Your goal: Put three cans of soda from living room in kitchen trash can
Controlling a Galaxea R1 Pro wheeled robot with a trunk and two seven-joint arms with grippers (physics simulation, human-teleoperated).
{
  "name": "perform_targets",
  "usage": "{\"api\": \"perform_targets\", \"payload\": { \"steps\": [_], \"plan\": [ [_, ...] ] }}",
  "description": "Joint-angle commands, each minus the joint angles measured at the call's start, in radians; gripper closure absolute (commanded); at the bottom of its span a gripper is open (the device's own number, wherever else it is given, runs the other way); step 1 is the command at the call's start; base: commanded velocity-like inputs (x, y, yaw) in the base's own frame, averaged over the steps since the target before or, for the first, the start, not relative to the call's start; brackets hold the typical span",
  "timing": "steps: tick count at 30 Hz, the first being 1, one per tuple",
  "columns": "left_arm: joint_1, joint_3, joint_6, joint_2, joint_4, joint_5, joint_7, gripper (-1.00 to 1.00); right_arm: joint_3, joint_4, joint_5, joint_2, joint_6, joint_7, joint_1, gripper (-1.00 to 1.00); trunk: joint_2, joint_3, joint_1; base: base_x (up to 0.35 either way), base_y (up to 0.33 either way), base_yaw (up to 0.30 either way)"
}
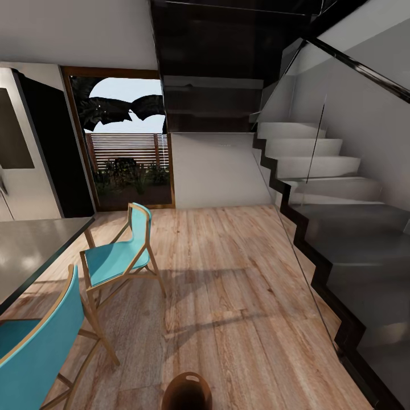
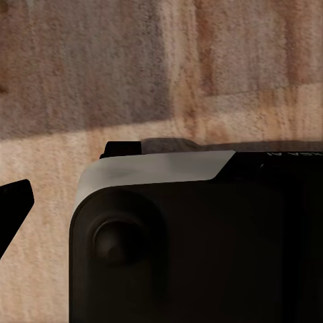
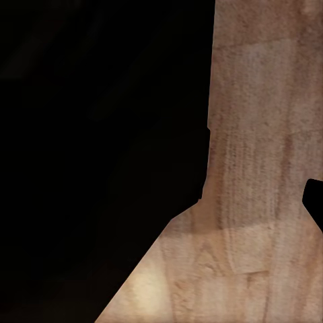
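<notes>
Brown tash can [image 1: 187, 392] (coppery rim), upright

A light wood plank floor [image 1: 228, 285] runs from the near edge to the far wall and the wood-framed glass door. On it, at the left, stand two turquoise chairs with wooden legs — the nearer chair [image 1: 34, 347] at the near left corner, the farther chair [image 1: 122, 253] just beyond it, both beside a grey table [image 1: 28, 250] at the left edge. At the near edge, close to the middle, the round brown tash can [image 1: 187, 392] sits on the planks — only partly in frame. At the right the staircase [image 1: 341, 228] rises from the floor. Soft shadows cross the boards.
</notes>
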Motion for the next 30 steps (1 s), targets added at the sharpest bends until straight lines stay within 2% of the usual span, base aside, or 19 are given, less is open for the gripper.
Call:
{"api": "perform_targets", "payload": {
  "steps": [1, 30],
  "plan": [
    [0.000, 0.000, 0.000, 0.000, 0.000, 0.000, 0.000, -1.00, 0.000, 0.000, 0.000, 0.000, 0.000, 0.000, 0.000, -1.00, 0.000, 0.000, 0.000, 0.000, 0.000, 0.000],
    [0.000, 0.000, 0.000, 0.000, 0.000, 0.000, 0.000, -1.00, 0.000, 0.000, 0.000, 0.000, 0.000, 0.000, 0.000, -1.00, 0.000, 0.000, 0.000, 0.000, 0.000, 0.000]
  ]
}}
